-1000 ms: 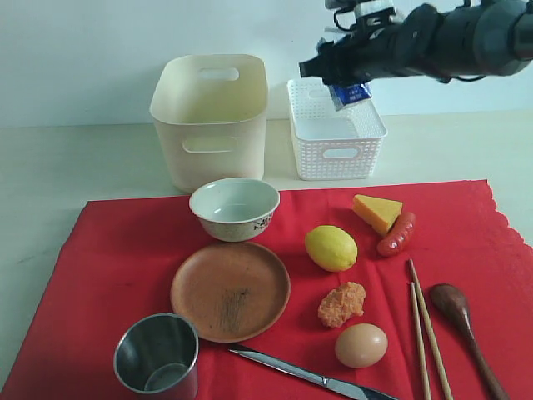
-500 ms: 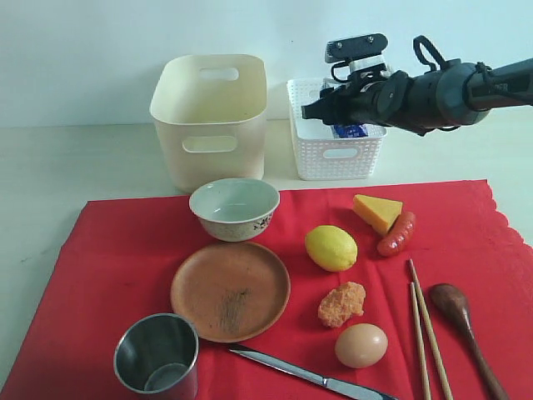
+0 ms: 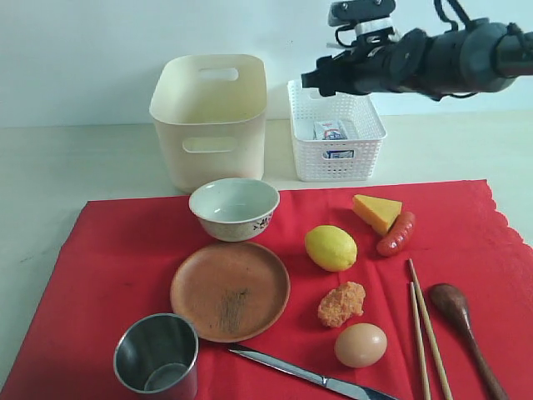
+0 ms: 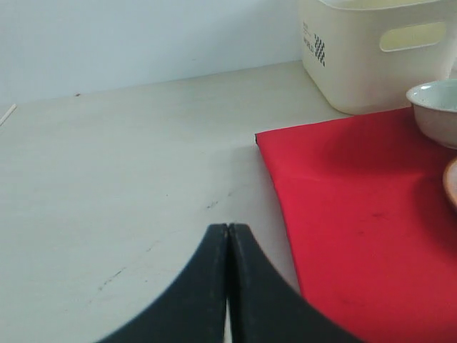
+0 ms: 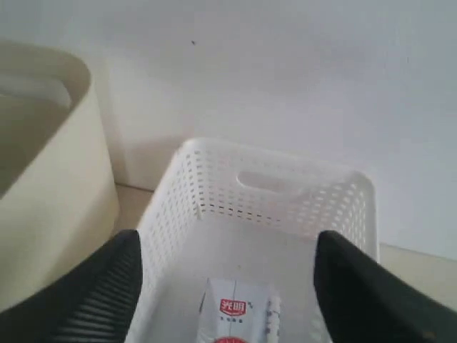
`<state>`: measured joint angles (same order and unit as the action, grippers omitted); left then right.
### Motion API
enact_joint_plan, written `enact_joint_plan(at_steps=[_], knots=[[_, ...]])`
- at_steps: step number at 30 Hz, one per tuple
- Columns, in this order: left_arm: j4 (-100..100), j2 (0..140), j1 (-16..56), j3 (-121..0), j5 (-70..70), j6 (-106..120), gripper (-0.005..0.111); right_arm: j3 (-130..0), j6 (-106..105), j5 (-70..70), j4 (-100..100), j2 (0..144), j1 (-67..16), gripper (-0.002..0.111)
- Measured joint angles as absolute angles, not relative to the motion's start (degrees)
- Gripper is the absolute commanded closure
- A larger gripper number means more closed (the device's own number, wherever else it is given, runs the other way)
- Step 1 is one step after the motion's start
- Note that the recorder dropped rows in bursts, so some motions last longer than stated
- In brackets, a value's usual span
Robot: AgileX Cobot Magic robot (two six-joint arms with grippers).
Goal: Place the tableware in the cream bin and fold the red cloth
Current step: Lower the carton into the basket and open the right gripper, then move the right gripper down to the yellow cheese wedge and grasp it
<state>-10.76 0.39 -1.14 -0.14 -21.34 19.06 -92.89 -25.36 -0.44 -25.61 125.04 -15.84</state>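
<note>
R gripper (image 3: 316, 79) hangs above the small white lattice plastic basket (image 3: 366, 125), fingers spread wide w/ nothing between them. Directly under it, on the basket floor, lies a small white milk carton w/ red and blue print (image 3: 331, 130), flat on its side and clear of the fingers (image 5: 114, 286).

The tall cream plastic bin w/ oval cut-out handles (image 3: 208, 125) stands just beside the basket, lower than the R gripper and off to the L arm's side. None of the tableware is in it.

L gripper (image 4: 227, 236) is fully closed, fingertips touching, holding nothing. It sits over bare pale bench (image 4: 107, 157), w/ the edge of the large bright red cloth (image 4: 357, 214) just beside it and the bin beyond that corner.

The cloth is spread flat on the bench, below and well apart from the R gripper, and carries everything else:
- white ceramic bowl w/ red marks (image 3: 234, 208) – nearest the bin
- brown round plate (image 3: 230, 290)
- steel cup (image 3: 157, 362)
- metal knife (image 3: 291, 371)
- wooden chopsticks (image 3: 426, 333)
- dark wooden spoon (image 3: 462, 321)
- food – yellow lemon (image 3: 331, 247), orange cheese wedge (image 3: 376, 212), red sausage (image 3: 397, 234), brown egg (image 3: 361, 345)
</note>
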Motion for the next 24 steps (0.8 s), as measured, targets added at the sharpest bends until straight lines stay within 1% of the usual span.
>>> enact_joint_plan(at_steps=[5, 10, 15, 20, 24], knots=[[-10.76, 0.39, -1.14, -0.14, -21.34, 19.06, 0.107, -92.89, -25.36, 9.85, -21.51, 116.00, -15.84, 0.042], [-10.76, 0.39, -1.14, -0.14, -21.34, 19.06, 0.107, -92.89, -23.43, 28.85, -12.29, 107.57, -15.84, 0.042], [-10.76, 0.39, -1.14, -0.14, -21.34, 19.06, 0.107, -92.89, -13.00, 44.28, 0.40, 103.06, -15.84, 0.042], [-10.76, 0.39, -1.14, -0.14, -21.34, 19.06, 0.107, -92.89, -11.11, 51.27, 2.81, 102.94, -15.84, 0.042], [-10.76, 0.39, -1.14, -0.14, -21.34, 19.06, 0.107, -90.63, -10.95, 52.28, 2.94, 102.94, -15.84, 0.042]])
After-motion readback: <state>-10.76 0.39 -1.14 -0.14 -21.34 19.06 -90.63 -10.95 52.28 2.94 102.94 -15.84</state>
